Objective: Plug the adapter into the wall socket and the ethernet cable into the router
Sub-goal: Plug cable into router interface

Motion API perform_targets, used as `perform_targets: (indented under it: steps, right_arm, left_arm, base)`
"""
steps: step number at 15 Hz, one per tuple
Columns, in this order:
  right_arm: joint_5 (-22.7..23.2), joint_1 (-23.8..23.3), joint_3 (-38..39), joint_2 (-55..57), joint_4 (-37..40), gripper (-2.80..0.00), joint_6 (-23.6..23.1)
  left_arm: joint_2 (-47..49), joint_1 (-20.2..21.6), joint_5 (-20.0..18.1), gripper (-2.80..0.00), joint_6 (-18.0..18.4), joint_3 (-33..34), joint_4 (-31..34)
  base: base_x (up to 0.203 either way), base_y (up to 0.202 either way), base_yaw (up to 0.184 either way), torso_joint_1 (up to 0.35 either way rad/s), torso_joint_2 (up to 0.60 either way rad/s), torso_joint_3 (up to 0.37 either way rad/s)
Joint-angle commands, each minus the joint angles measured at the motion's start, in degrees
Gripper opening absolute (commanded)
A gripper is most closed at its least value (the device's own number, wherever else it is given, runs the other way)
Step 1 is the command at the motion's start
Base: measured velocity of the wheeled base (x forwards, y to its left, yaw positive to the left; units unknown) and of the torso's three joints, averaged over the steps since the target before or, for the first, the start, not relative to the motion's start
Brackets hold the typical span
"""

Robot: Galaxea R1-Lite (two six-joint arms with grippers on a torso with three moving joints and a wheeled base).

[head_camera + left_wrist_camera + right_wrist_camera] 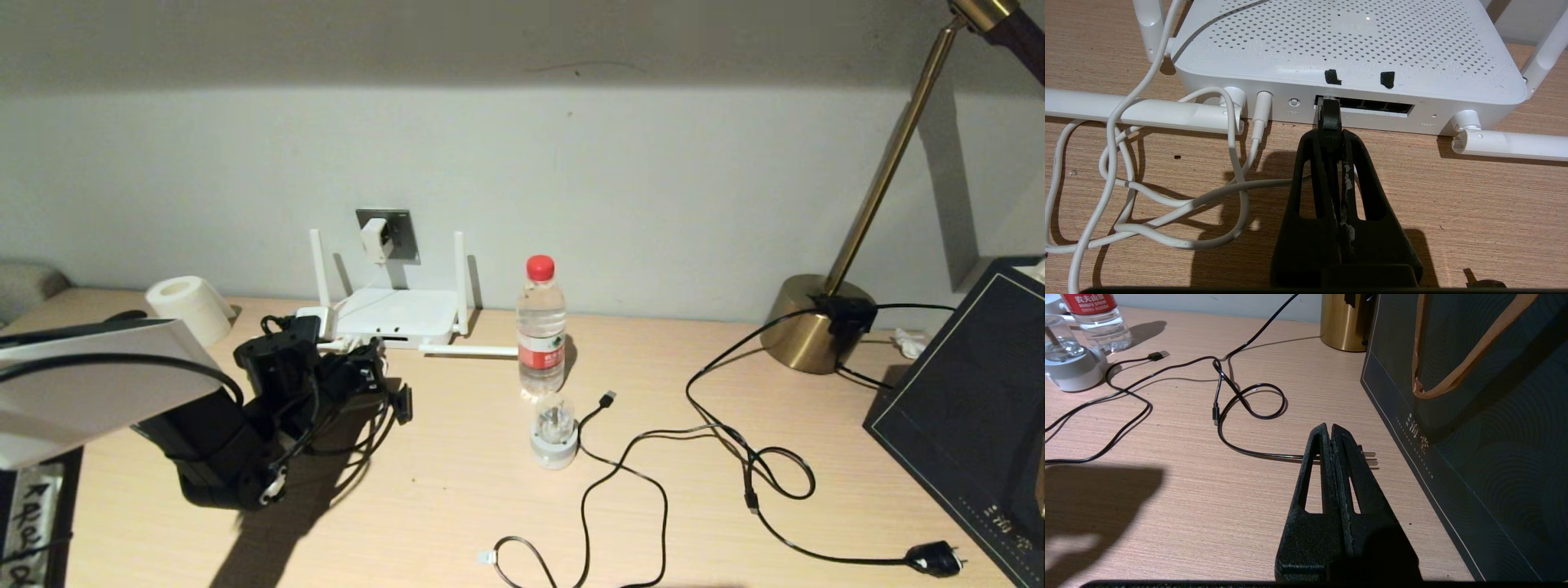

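Left gripper [1329,122] nearest, fingers pinched on ethernet cable [1328,112] plug, tip at router [1351,49] port row for insertion. Adapter [374,239] sits in wall socket [398,233]. Right gripper [1332,435] parked, fingers together, empty.

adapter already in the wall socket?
Yes. In the head view the adapter sits on the socket plate, its white cord hanging down to the router.

White Chinese characters 农夫山泉 on the water bottle's [1094,318] red label; pale characters on the dark bag [1494,437].
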State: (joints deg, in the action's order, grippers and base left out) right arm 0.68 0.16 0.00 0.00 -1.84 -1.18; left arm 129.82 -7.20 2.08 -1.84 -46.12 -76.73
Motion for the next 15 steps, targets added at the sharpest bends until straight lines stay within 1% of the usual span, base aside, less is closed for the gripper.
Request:
perform_targets:
  steps: [1,15]
  right_arm:
    - [0.02,0.02,0.53,0.0,0.0,-2.8,-0.05]
    - [0.02,0.02,0.53,0.0,0.0,-2.8,-0.05]
  left_arm:
    - [0.17,0.0,0.02,-2.8,0.0,-0.29,-0.44]
    - [1.27,0.0,0.02,-2.8,0.0,-1.92,-0.44]
  base:
    - [0.0,0.0,0.0,0.0,0.0,0.0]
    - [0.0,0.0,0.0,0.0,0.0,0.0]
